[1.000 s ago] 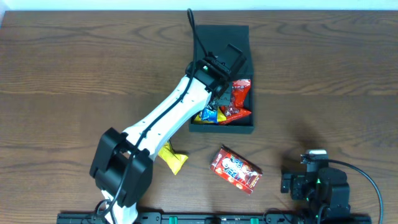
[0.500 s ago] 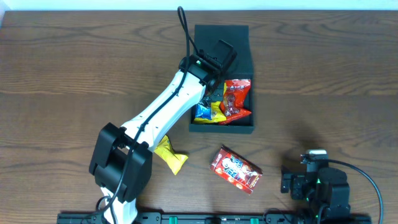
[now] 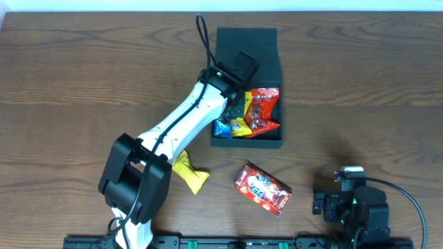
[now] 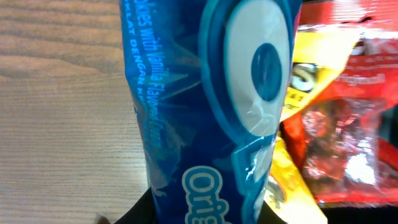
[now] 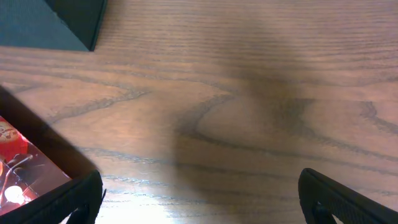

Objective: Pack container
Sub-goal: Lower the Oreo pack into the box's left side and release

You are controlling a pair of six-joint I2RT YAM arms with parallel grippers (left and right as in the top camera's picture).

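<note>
The container (image 3: pixel 247 144), a square, matte dark box, is sitting open on the far middle of the wooden table (image 3: pixel 360 83). Its flap is lying flat behind it, and colourful snack packets (image 3: pixel 261 111) are resting inside.

Left arm (image 3: pixel 183 117), blue packet (image 3: pixel 225 128) and red packets (image 3: pixel 263 111) crowd the container's (image 3: pixel 263 45) near half; far half also occupied.

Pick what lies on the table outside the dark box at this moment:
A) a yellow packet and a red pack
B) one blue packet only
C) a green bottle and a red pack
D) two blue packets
A: a yellow packet and a red pack lie on the bare table, both outside the box on its near side.
</note>
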